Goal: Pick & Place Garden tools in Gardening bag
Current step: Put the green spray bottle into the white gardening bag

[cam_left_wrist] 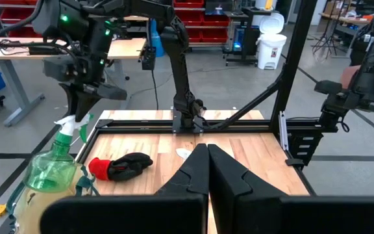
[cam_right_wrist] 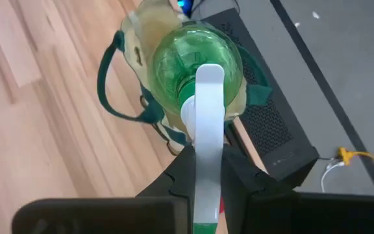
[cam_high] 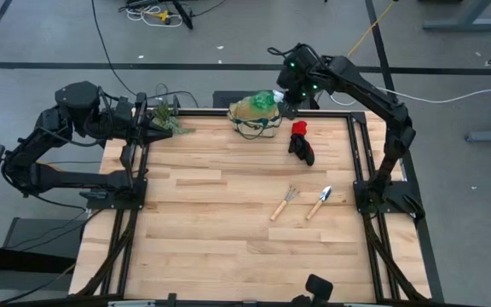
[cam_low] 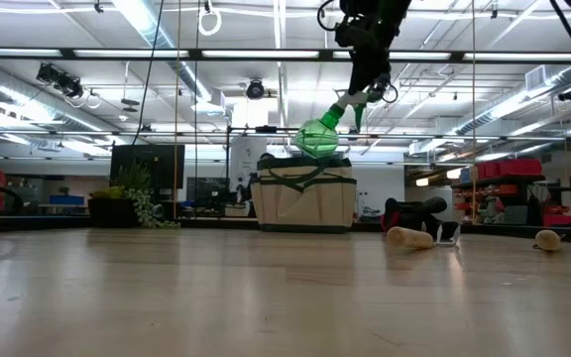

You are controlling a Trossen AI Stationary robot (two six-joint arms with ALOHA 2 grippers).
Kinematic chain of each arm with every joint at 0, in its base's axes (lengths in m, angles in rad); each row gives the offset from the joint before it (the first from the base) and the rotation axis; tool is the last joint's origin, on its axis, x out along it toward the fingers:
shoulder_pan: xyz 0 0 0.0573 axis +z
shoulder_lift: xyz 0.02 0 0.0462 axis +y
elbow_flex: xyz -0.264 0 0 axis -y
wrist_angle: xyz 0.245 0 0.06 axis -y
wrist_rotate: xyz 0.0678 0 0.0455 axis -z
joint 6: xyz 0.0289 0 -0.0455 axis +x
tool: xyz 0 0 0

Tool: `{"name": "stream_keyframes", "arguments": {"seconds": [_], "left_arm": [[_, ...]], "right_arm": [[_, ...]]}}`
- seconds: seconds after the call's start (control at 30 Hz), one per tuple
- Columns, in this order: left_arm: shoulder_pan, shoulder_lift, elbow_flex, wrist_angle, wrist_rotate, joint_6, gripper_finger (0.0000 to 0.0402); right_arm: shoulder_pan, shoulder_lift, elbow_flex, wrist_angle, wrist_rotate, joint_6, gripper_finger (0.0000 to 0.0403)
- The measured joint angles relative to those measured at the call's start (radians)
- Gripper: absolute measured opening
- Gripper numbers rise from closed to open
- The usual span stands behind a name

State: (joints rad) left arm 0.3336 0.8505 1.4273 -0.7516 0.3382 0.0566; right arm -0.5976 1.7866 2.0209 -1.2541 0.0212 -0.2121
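Note:
My right gripper [cam_high: 290, 95] is shut on the green translucent spray bottle [cam_high: 265, 101] over the beige bag with green trim [cam_high: 254, 119] at the table's far edge. The bottle's base [cam_low: 317, 149] is at the bag's open top. The red-and-black glove [cam_high: 301, 141] lies on the table right of the bag. The wooden-handled rake [cam_high: 284, 203] and trowel [cam_high: 319, 203] lie nearer the front. My left gripper [cam_left_wrist: 208, 170] is shut and empty at the far left, by the plant [cam_high: 167, 118]. My right gripper pinches the bottle's white spray head [cam_right_wrist: 206, 123] between its two fingers [cam_right_wrist: 182, 174], above the neck. The fingers come from above, slanting down from the table's right side. The bottle hangs tilted below them, its round body [cam_low: 315, 137] lowest, at the bag's mouth; whether it rests there I cannot tell.
A small leafy plant [cam_low: 132, 203] stands at the table's far left corner. Black frame rails run along the table's left and right sides [cam_high: 361, 153]. The bag's green handles [cam_right_wrist: 109, 84] hang loose over its sides. Bare wood lies at the table's middle and front.

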Motion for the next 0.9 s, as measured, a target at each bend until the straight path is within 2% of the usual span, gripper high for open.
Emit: {"name": "stream_keyframes", "arguments": {"seconds": [0.3,0.9], "left_arm": [[0.0,0.0,0.0,0.0,0.0,0.0,0.0002],[0.0,0.0,0.0,0.0,0.0,-0.015,0.0002]], "right_arm": [[-0.005,0.003,0.0,0.0,0.0,-0.16,0.0042],[-0.017,0.003,0.015,-0.068,-0.006,-0.12,0.0042]]}}
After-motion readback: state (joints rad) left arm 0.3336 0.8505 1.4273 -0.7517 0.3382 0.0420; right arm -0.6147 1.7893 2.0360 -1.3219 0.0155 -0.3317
